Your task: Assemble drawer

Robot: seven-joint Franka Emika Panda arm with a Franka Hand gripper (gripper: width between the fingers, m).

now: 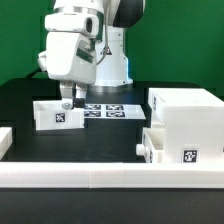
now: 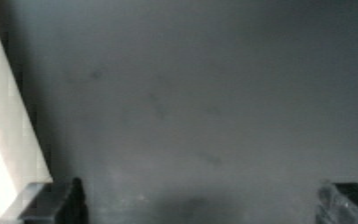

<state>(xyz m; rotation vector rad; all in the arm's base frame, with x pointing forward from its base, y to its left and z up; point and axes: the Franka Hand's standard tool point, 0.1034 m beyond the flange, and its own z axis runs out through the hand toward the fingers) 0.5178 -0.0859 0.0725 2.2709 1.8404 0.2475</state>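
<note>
A small white tray [image 1: 57, 113] with a square tag on its front lies on the black table at the exterior view's left. My gripper [image 1: 68, 99] hangs low at that tray's right end. In the wrist view the gripper [image 2: 202, 205] is open; its two dark fingertips [image 2: 60, 200] stand far apart with only bare dark table between them. A white edge of the tray [image 2: 2, 120] runs along one side, outside the jaws. The tall white casing [image 1: 188, 112] stands at the right. A second tray [image 1: 172, 148] with a front knob [image 1: 138, 148] sticks out of its left side.
The marker board [image 1: 104, 110] lies flat behind the gripper, next to the small tray. A low white border wall [image 1: 100, 178] runs along the front of the table, with a short piece [image 1: 5, 138] at the left. The robot's base stands at the back.
</note>
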